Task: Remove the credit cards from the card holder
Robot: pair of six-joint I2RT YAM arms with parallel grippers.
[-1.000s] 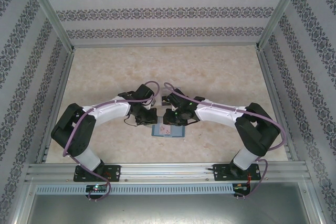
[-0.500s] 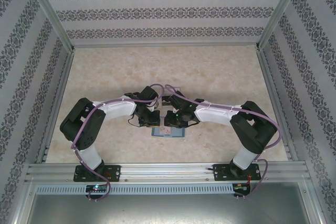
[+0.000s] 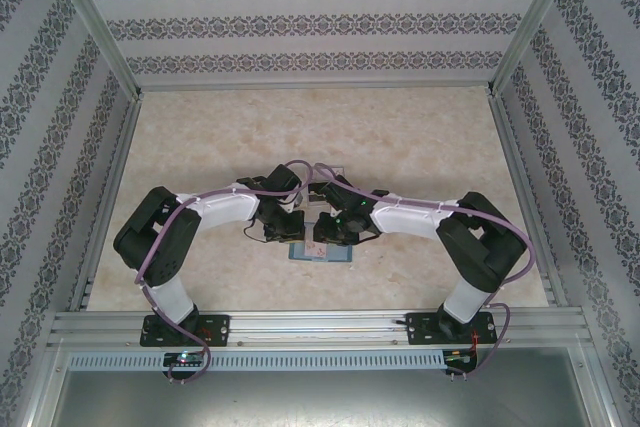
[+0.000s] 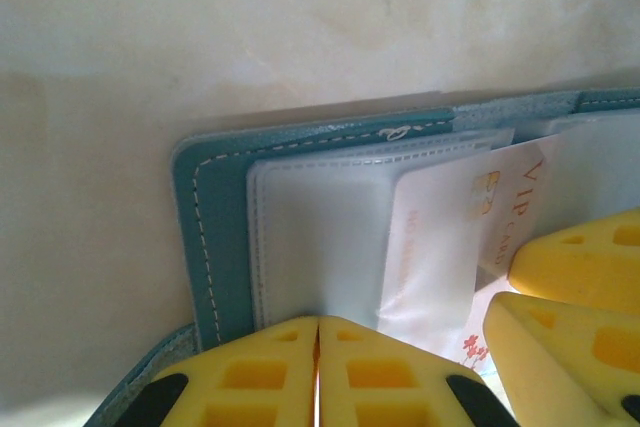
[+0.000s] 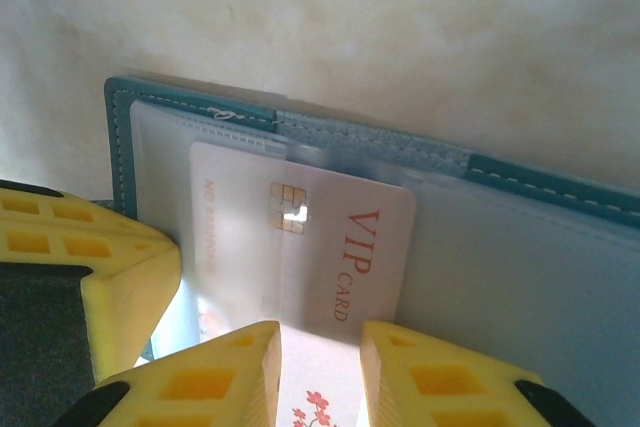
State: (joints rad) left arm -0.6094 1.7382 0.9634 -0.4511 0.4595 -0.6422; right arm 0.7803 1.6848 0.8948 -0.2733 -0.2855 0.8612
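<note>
Teal holder (image 5: 520, 182) open on table (image 5: 400, 27). Left hand (image 4: 318, 372) pressed together at holder's near edge. Right hand (image 5: 320, 367) slightly spread, straddling white VIP card (image 5: 300, 247) partly inside holder's clear sleeve (image 4: 310, 237).

Card holder (image 4: 215, 207) lies open on the pale marbled table (image 4: 300, 27), teal stitched border up. A white credit card (image 4: 440, 237) lettered "VIP" sits partly inside the clear sleeve (image 4: 310, 237). Left gripper (image 4: 318, 325): yellow jaws pressed together at the sleeve's near edge. Right gripper (image 4: 500, 289): jaws slightly apart, over the card.
</note>
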